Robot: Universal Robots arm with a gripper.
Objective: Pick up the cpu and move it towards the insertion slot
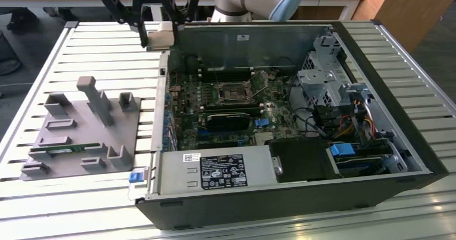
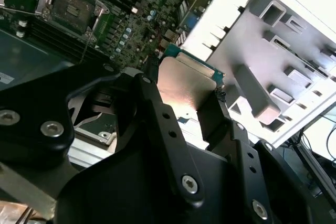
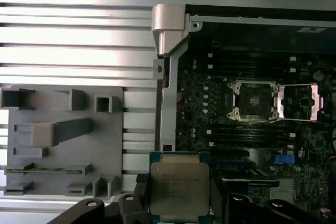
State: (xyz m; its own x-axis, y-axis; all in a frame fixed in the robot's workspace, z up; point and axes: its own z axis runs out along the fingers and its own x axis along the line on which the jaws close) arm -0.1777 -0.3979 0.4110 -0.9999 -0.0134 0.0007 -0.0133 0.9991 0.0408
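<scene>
Carriage is the step in hand: the small flat square cpu (image 3: 179, 188) with its silvery-beige metal lid and darker rim is already lifted, pinched at two opposite edges by the black gripper (image 3: 178, 203), whose jaws are clenched on the chip in both wrist views (image 2: 189, 85). In the exterior view the gripper (image 1: 161, 37) hangs high over the far left corner of the open black computer case (image 1: 399, 144), with a pale square between its black fingers (image 1: 142, 29). The insertion slot (image 1: 234, 91), a small square socket with a shiny metal frame and dark centre on the green motherboard (image 1: 185, 128), lies further into the case, toward the exterior view's right and nearer, well apart from the chip (its hinged metal lid appears folded open to one side in the first wrist view, where the socket (image 3: 254, 99) shows bare). The grey moulded parts tray (image 1: 78, 133) on the slatted metal counter (image 1: 100, 47) sits outside the case on the exterior view's left. As I judge it, what remains calls for travel across and down toward the socket, keeping the chip level and square to the frame.
</scene>
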